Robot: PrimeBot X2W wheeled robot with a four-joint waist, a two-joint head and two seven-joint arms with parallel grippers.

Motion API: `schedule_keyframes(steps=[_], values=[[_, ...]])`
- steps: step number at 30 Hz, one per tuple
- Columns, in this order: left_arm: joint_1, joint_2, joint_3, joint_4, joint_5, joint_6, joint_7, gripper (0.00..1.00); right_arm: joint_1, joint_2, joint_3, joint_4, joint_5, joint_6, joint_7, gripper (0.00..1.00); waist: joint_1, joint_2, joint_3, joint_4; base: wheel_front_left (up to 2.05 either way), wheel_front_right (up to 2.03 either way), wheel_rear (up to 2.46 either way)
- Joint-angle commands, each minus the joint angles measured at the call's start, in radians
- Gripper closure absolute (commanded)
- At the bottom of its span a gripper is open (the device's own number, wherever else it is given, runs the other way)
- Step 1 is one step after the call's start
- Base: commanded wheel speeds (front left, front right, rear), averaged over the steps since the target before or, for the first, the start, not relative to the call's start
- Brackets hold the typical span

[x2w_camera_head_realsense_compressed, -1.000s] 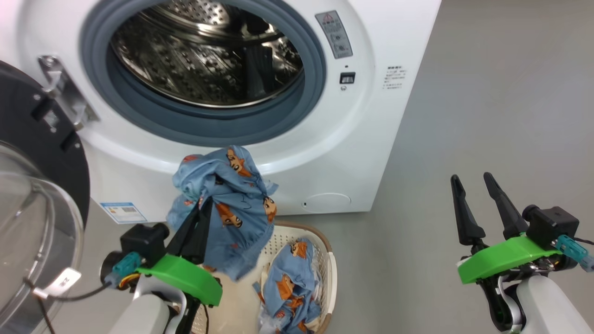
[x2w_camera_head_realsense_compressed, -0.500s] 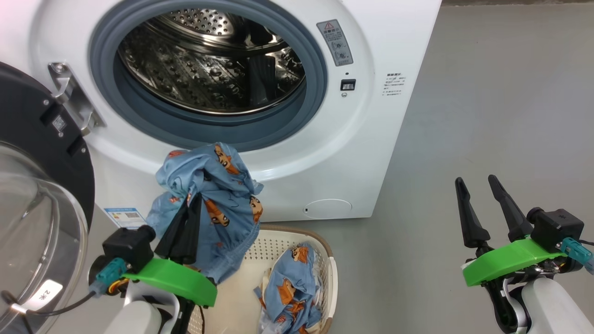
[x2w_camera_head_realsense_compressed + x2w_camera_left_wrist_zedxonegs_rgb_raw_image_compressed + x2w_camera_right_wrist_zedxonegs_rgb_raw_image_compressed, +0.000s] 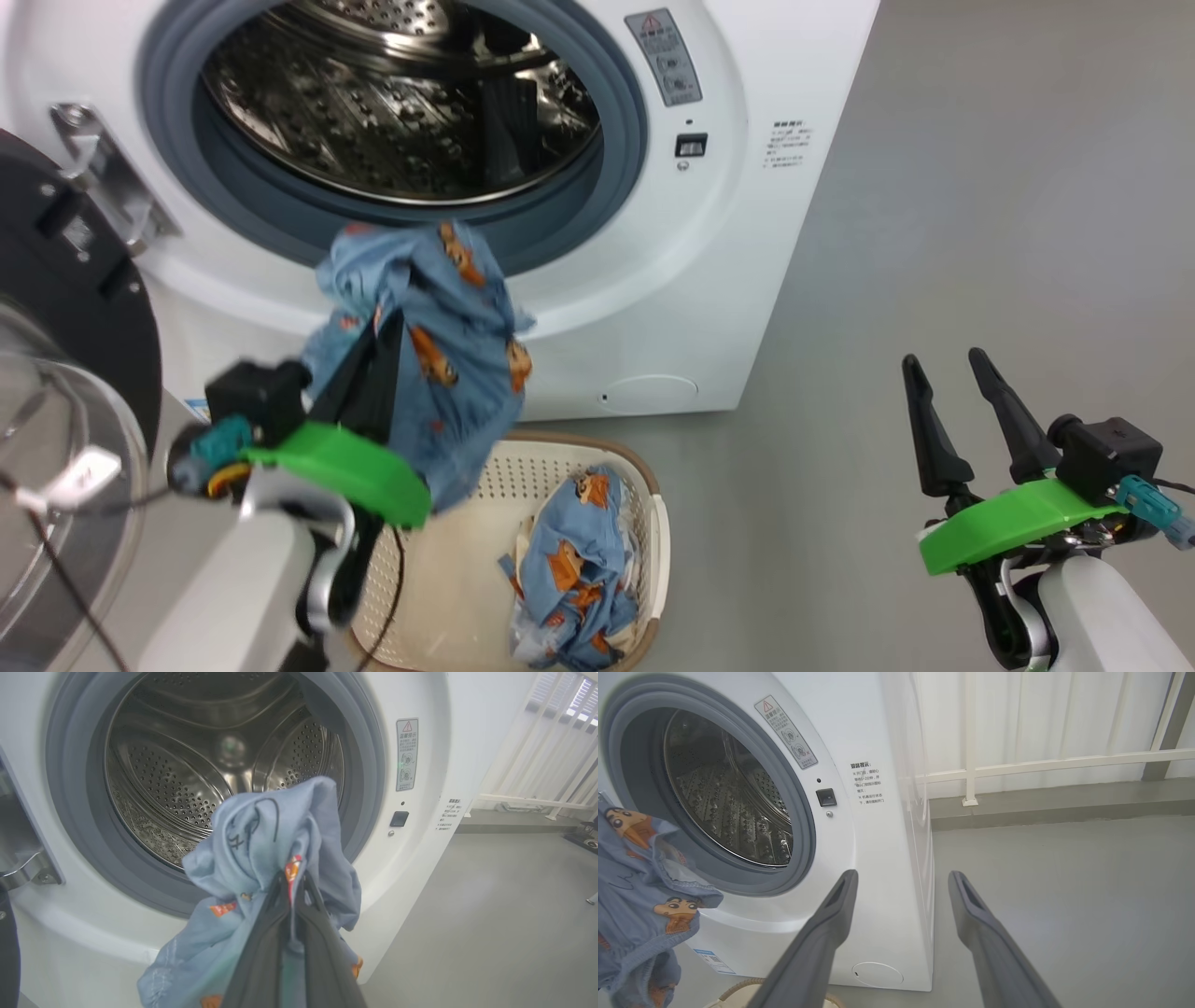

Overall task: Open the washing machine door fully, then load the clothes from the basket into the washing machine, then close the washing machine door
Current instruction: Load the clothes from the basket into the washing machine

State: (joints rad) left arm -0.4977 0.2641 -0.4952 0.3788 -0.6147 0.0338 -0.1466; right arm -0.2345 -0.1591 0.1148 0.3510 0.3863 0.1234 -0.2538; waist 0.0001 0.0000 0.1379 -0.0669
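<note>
The washing machine [image 3: 747, 233] is a big white box that stands on the grey floor [image 3: 980, 233], and its round opening faces the robot. The door [image 3: 84, 308] is open and swung out to the robot's left; its black ring and the clear glass bowl show at the left edge of the head view. Inside the grey rubber gasket [image 3: 611, 177] the steel drum [image 3: 392, 103] with many small holes is seen, and no cloth lies in the part that shows.

The basket [image 3: 653, 509], cream with a brown rim, stands on the floor just in front of the machine, and its long side runs along the machine.

The clothes are light blue with orange-brown cartoon figures. The first garment [image 3: 439, 317] is bunched and hangs down, its long axis about vertical, in front of the lower edge of the opening and above the basket. The second garment [image 3: 569, 560] lies crumpled in the basket at its right side.

The left tool [image 3: 387, 327] points up toward the opening, and its fingers are pressed together on the first garment. The right tool [image 3: 944, 357] is well apart at the lower right, above bare floor, its fingers spread wide and holding nothing.

A round service flap [image 3: 649, 394] sits low on the machine front.
</note>
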Motion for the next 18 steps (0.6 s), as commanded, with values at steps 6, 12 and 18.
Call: schedule_keyframes(steps=[6,12,18], values=[[-0.212,0.006,0.037,0.117,0.009,-0.049,-0.005,1.0,-0.051,0.014,0.028,-0.035,-0.017,0.007,-0.008,0.0,-0.0001,0.0,0.09,-0.044,0.0,0.0,0.0],[-0.396,0.001,0.051,0.263,0.015,-0.091,-0.034,1.0,-0.074,0.04,0.028,-0.05,-0.037,0.007,-0.008,0.0,-0.0001,0.0,0.182,-0.086,0.0,0.0,0.0],[-0.567,0.02,0.062,0.409,0.023,-0.117,-0.051,1.0,-0.101,0.073,0.041,-0.074,-0.058,0.007,-0.008,0.0,-0.0001,0.0,0.281,-0.139,0.0,0.0,0.0]])
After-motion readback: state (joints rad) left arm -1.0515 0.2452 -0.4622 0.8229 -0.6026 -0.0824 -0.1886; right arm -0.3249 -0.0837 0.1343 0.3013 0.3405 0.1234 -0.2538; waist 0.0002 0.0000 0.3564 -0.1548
